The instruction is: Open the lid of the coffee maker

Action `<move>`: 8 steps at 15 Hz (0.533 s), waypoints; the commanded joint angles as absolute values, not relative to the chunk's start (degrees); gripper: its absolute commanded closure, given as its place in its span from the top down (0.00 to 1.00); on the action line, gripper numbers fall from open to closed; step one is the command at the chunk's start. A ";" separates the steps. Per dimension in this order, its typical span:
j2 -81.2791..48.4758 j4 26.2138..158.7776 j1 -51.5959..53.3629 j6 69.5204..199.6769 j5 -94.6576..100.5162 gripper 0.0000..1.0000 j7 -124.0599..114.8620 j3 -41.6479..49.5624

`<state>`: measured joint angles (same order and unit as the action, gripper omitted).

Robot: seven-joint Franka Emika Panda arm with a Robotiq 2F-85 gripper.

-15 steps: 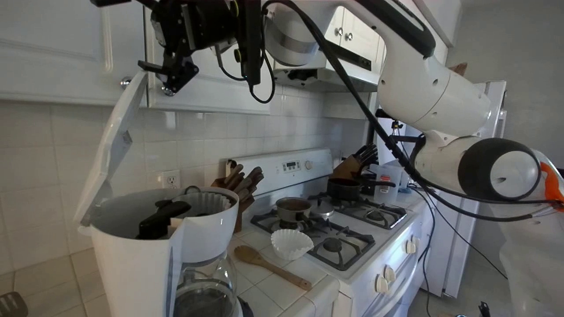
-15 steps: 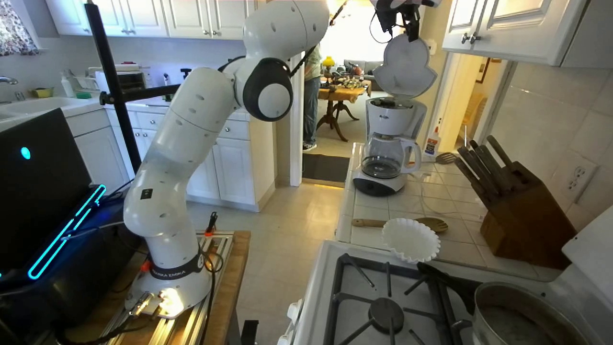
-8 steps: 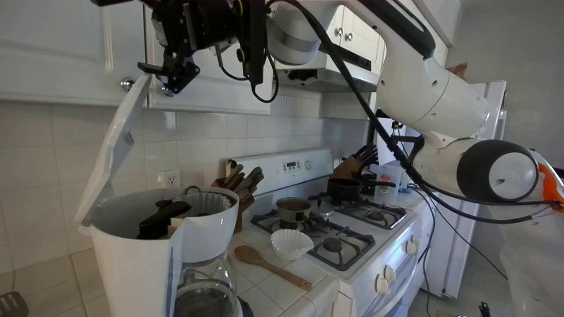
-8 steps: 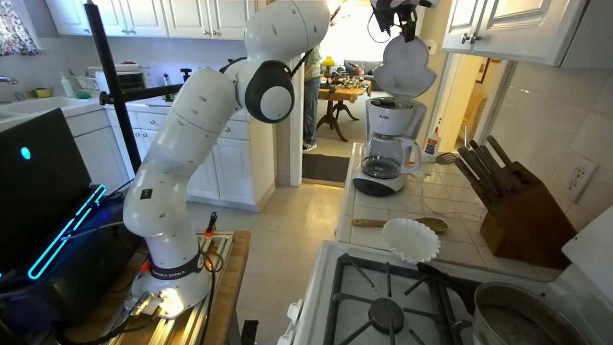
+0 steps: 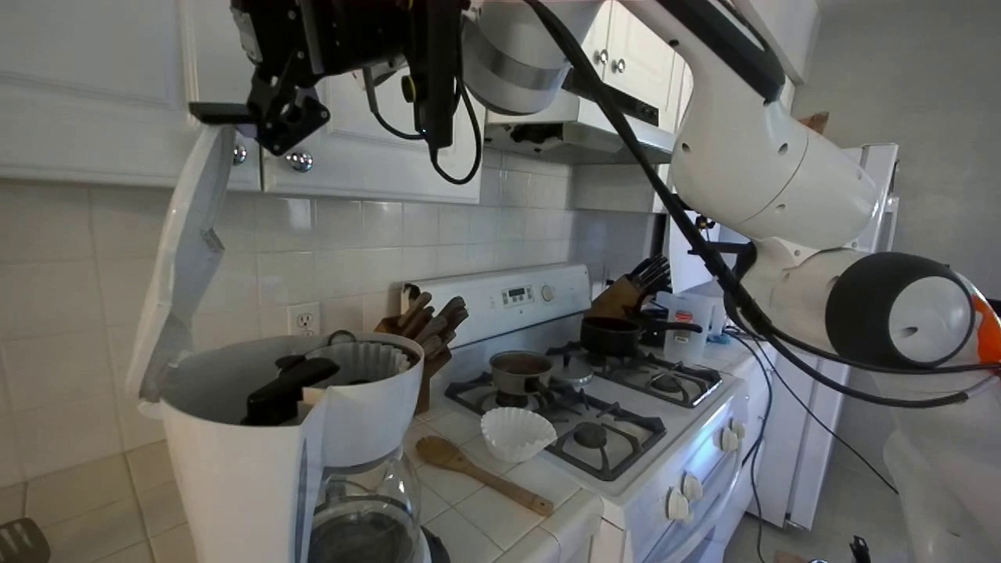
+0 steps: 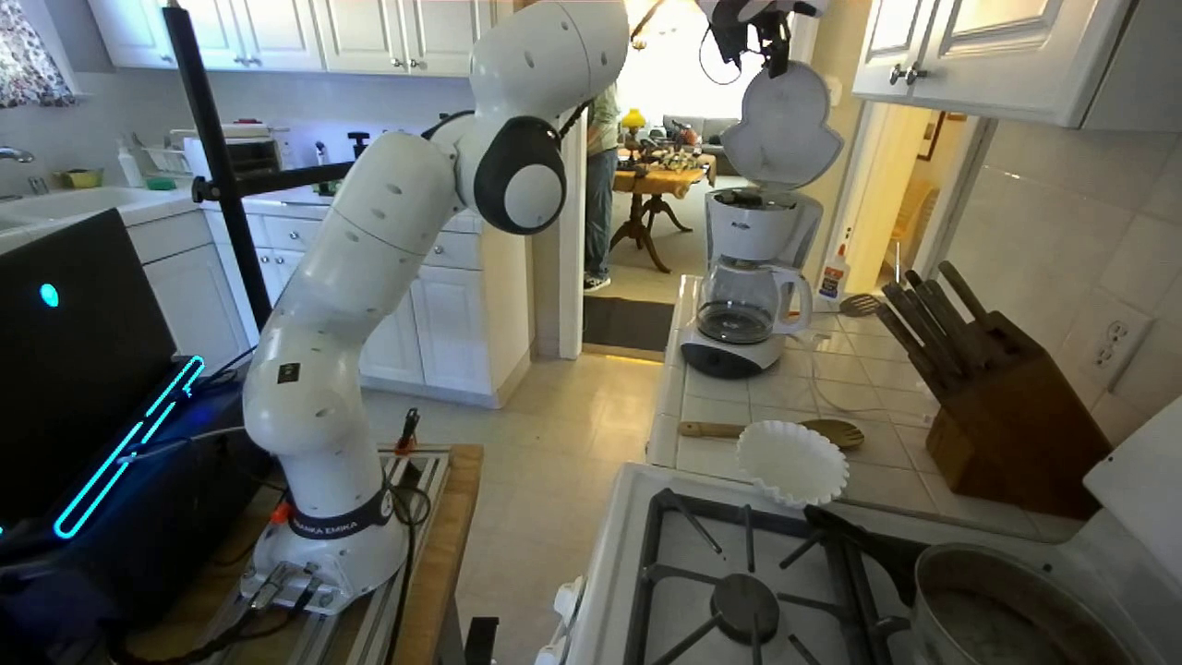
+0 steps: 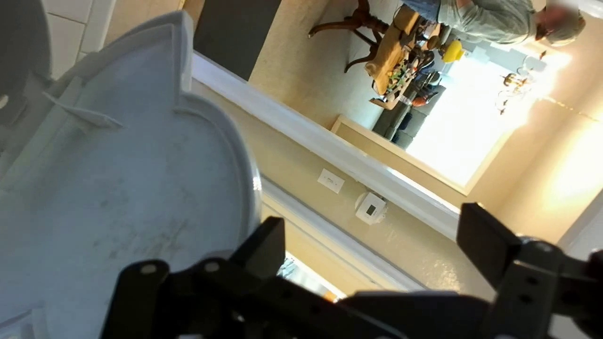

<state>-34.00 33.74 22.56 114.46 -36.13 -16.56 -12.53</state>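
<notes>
gripper (image 7: 370, 238) spread, grasping nothing — lid (image 7: 141, 188) raised, seemingly touching it — slip off edge could drop lid closed

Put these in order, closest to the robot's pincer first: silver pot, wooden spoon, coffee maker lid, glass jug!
From the pincer, as an exterior view shows:
1. Coffee maker lid: raised open, just under it.
2. Glass jug: lower, in the coffee maker.
3. Wooden spoon: on the counter, near the stove.
4. Silver pot: on the stove.
</notes>
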 commanded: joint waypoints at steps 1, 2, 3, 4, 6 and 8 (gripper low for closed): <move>-36.11 32.13 26.71 117.42 -33.32 1.00 -16.92 -11.82; -36.19 32.11 27.41 118.37 -33.08 1.00 -16.80 -11.70; -36.09 32.07 28.04 119.81 -32.98 1.00 -16.80 -11.47; -35.83 32.26 28.57 122.72 -33.21 1.00 -16.39 -11.23; -34.69 33.00 29.82 128.91 -33.27 1.00 -15.58 -10.59; -33.45 33.70 31.23 135.61 -32.92 1.00 -14.51 -9.82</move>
<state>-35.00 33.45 29.13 128.22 -34.73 -15.22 -11.26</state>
